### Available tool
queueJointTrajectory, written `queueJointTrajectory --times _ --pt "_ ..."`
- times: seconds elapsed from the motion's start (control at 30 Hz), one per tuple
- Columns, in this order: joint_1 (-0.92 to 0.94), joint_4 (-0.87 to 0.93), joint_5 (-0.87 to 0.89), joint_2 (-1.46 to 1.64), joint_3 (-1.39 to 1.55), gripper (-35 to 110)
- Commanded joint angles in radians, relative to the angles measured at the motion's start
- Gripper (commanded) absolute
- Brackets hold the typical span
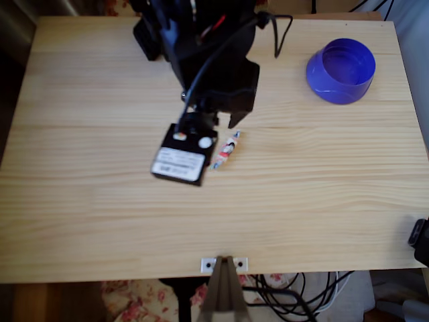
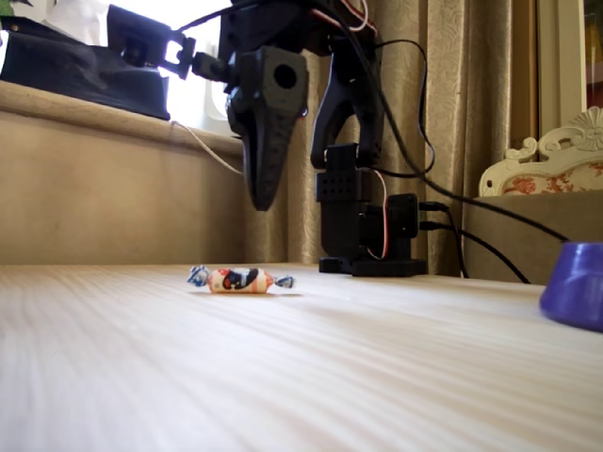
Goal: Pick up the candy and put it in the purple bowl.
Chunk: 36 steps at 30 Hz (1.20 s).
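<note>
So the candy (image 2: 239, 280), a slim little wrapped sweet with twisted ends and a white wrapper with red, black and blue marks, is lying flat on the pale wooden bench (image 1: 301, 201), roughly mid-bench in the overhead view, angled a bit on the diagonal. Nothing's touching it. The black two-finger gripper (image 2: 261, 193) hangs in the air above it, tips pointing down; in the fixed view it looks set up for a straight drop onto the sweet, though it sits a touch off to one side there. I honestly cannot tell whether the fingers are apart or together, since from the side they read as one dark wedge. The round blue-purple plastic bowl (image 1: 341, 70) with tall straight sides sits well apart, near the top right corner in the overhead view, so my guess is it'll be a decent carry across once the grab happens.
</note>
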Motion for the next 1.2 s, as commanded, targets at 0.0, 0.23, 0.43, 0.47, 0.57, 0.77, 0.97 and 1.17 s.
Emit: queueJointTrajectory --times 0.0,0.23,0.43,0.47,0.57,0.77,0.97,1.17 --pt "-0.055 0.026 0.083 0.015 -0.091 11" --pt "-0.107 -0.028 0.253 0.052 -0.069 11" --pt "-0.133 -0.046 0.298 0.049 -0.069 11" --pt "-0.132 -0.046 0.301 0.072 -0.061 11" --pt "-0.123 -0.044 0.336 0.153 -0.006 11" --pt "-0.12 -0.006 0.39 0.255 0.086 11" --pt "-0.132 0.018 0.439 0.213 0.083 11" --pt "-0.176 0.031 0.503 0.141 0.081 15"
